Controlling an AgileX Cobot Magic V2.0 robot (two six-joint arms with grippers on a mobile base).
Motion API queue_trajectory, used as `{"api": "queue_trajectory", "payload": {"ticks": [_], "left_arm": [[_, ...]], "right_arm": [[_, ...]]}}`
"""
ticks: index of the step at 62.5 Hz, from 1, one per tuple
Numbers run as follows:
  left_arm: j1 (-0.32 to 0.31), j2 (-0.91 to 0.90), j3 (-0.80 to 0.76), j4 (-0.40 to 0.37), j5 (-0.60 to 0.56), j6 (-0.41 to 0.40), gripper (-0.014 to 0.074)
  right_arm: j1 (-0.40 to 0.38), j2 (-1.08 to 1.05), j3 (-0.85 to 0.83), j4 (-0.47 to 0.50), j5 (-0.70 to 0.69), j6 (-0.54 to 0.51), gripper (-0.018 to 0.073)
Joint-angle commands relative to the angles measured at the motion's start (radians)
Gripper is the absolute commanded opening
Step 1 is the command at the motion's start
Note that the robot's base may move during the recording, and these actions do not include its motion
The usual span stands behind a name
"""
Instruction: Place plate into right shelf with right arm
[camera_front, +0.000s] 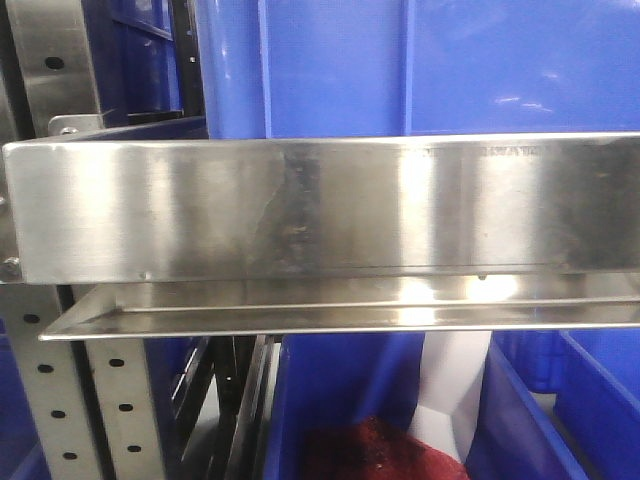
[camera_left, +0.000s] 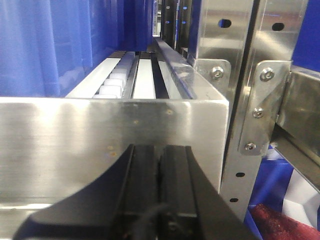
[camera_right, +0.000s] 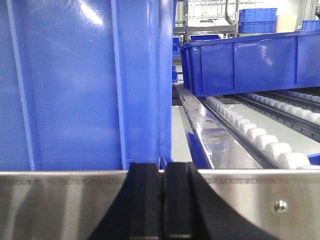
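The plate is not in any view. The right shelf fills the front view as a brushed steel front lip (camera_front: 330, 205) with blue bins above and below. My right gripper (camera_right: 163, 167) is shut and empty, its black fingertips (camera_right: 146, 200) close against the shelf's steel lip (camera_right: 60, 200); a large blue bin (camera_right: 85, 80) stands just behind it. My left gripper (camera_left: 159, 150) is shut and empty, close against another steel shelf lip (camera_left: 65, 135) beside a perforated upright (camera_left: 250, 115).
Roller tracks (camera_right: 260, 137) run back along the shelf, with a second blue bin (camera_right: 250, 60) on them at the right. White rollers (camera_left: 117, 82) show in the left wrist view. Something dark red (camera_front: 375, 450) lies in a lower bin.
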Motion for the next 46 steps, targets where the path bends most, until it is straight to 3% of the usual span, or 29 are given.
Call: {"api": "queue_trajectory", "payload": {"ticks": [1, 46], "left_arm": [[-0.007, -0.007, 0.008, -0.006, -0.087, -0.003, -0.0047], [-0.007, -0.007, 0.008, -0.006, -0.087, -0.003, -0.0047]], "right_arm": [[-0.005, -0.013, -0.004, 0.001, -0.077, -0.010, 0.0055], [-0.005, -0.013, -0.004, 0.001, -0.072, -0.010, 0.0055]]}}
